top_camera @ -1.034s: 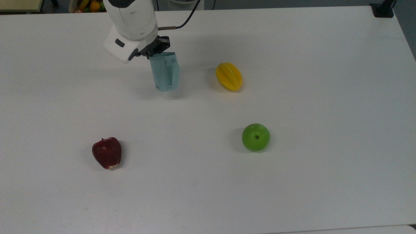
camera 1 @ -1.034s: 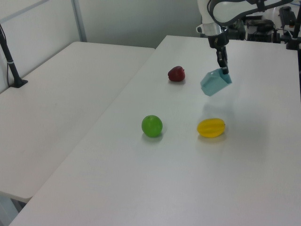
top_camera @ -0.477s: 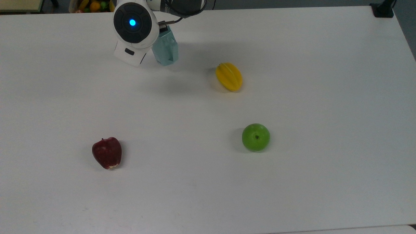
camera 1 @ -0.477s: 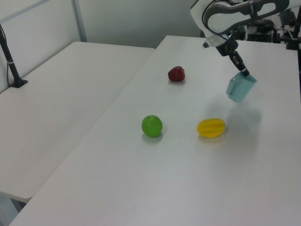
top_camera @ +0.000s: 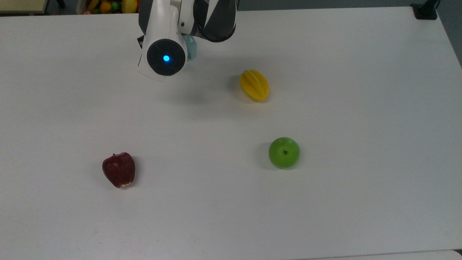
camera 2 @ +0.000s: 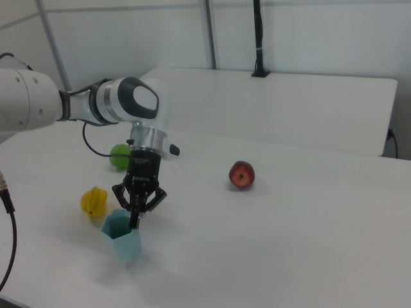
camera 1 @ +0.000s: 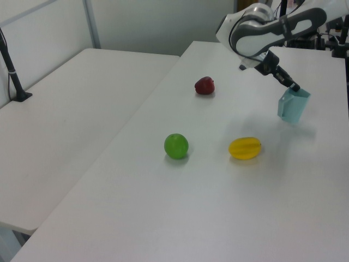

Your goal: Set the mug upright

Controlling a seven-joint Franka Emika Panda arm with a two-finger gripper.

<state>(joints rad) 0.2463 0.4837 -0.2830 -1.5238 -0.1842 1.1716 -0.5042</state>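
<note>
While the claw [camera 2: 135, 218] pinches the rim of the pale blue mug [camera 2: 122, 236], the mug hangs mouth-up above the white counter [camera 2: 289, 244], near the yellow starfruit [camera 2: 94, 201] at the right view's left

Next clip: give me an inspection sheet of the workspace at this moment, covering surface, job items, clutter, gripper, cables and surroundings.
Surface: white table, no spills seen.
Job's things: light blue mug, opening upward, near upright; its base is clear of the table.
Clutter: red apple, green apple, yellow star fruit, all lying apart from the mug.
Gripper: gripper shut on the mug's rim.
Cables: black cable looping beside the arm's wrist.
Surroundings: second white table alongside; black post on the far table; container of fruit beyond the table's edge.
</note>
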